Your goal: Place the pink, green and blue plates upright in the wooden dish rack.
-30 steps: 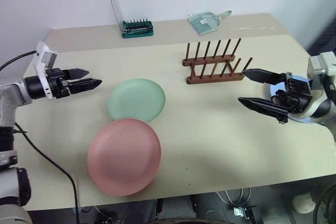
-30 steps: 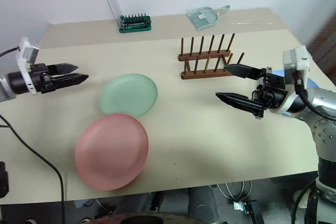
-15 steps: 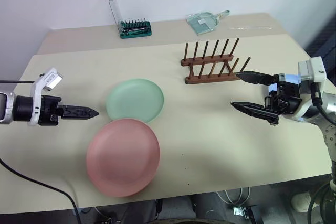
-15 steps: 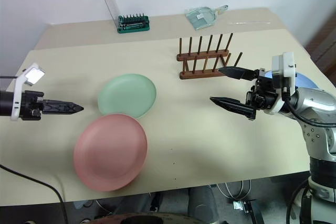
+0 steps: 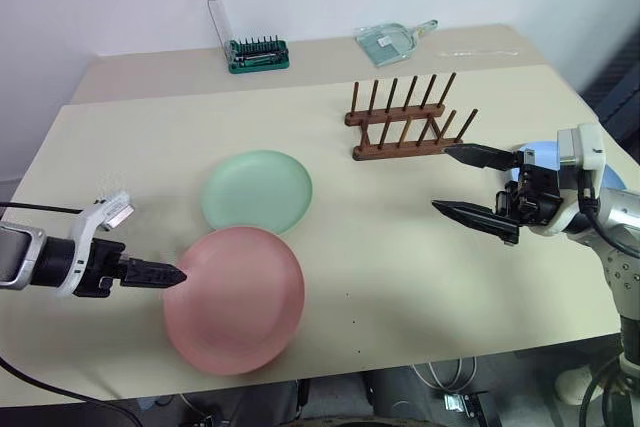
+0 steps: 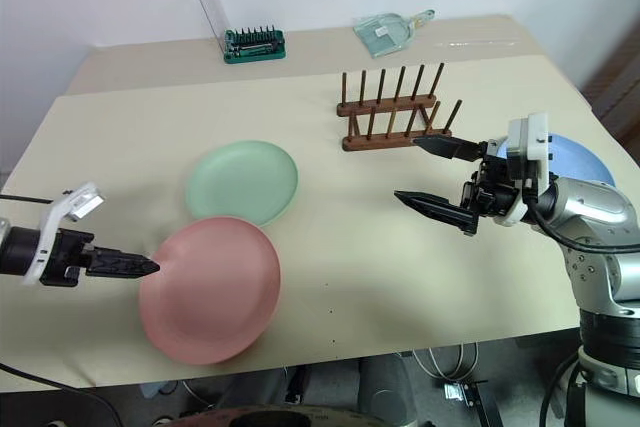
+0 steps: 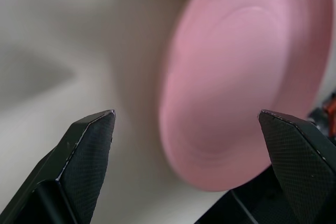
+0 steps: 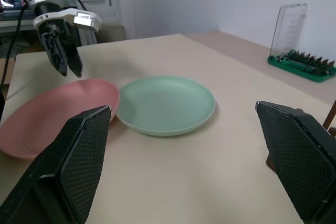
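Hovering at the pink plate's (image 5: 235, 299) left edge, the left gripper (image 5: 168, 274) has its fingers spread and empty, seemingly lined up for a rim grab. The right gripper (image 5: 468, 183) waits wide open, holding nothing, beside the wooden dish rack (image 5: 404, 124).

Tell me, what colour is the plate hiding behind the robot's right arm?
Light blue. The blue plate peeks out behind the right gripper, best in the right eye view.

Matte, smooth-looking pink plate (image 5: 235, 299) and green plate (image 5: 258, 190) – no shine at all. Dark wooden dish rack (image 5: 405, 125), plain matte beige table (image 5: 400, 247), clear glossy plastic lid on the bit holder (image 5: 259, 51).
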Motion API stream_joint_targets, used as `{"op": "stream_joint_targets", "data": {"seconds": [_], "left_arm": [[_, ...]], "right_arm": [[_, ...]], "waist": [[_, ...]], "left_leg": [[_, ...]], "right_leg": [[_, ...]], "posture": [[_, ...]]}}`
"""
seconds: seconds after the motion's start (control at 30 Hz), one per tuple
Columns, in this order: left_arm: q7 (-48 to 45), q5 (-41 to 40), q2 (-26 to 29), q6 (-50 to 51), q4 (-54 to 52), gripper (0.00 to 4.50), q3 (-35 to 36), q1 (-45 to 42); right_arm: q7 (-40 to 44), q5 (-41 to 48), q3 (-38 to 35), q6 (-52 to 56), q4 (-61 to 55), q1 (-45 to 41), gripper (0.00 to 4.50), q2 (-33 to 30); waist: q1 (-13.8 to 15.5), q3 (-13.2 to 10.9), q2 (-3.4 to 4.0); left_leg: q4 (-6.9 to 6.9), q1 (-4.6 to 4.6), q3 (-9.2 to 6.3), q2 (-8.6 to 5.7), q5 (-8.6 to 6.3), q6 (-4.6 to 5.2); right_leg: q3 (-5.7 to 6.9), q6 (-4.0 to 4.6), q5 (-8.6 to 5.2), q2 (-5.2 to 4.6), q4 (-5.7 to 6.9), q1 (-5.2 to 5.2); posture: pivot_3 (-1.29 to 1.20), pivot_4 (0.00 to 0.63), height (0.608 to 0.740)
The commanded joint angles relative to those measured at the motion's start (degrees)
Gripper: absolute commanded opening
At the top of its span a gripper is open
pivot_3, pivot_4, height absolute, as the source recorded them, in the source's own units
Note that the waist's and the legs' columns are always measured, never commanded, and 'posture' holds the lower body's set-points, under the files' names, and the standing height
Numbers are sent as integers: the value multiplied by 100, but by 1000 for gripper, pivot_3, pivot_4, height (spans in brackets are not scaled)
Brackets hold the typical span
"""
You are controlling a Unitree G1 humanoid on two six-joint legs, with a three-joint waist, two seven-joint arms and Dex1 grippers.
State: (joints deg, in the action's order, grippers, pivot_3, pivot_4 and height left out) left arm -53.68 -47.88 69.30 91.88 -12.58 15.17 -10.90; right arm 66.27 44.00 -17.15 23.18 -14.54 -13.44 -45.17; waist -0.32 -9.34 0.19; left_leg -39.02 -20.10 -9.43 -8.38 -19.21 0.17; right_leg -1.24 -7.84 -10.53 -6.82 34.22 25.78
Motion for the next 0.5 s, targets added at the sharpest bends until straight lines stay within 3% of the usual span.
{"op": "stream_joint_targets", "data": {"seconds": [0.03,0.2,0.5], "left_arm": [[206,37,-111,-157,-274,4460,157,169],[746,331,-528,-608,-482,4460,85,422],[1530,130,-1686,-3,-588,4460,350,174]], "right_arm": [[-71,20,-80,-140,-263,61,4500,75],[-165,28,-165,-162,-361,196,4500,100],[-272,2,-214,-207,-383,192,4500,83]], "waist": [[-1,0,0],[6,1,1],[164,9,15]], "left_leg": [[0,1,0,0,0,0],[0,1,2,1,0,0],[1,26,5,2,-2,1]], "right_leg": [[0,0,0,0,-1,-1],[-1,2,1,-1,-2,-1],[-3,3,2,-1,-4,-27]], "posture": [[0,150,740],[0,150,740],[0,150,740]]}}
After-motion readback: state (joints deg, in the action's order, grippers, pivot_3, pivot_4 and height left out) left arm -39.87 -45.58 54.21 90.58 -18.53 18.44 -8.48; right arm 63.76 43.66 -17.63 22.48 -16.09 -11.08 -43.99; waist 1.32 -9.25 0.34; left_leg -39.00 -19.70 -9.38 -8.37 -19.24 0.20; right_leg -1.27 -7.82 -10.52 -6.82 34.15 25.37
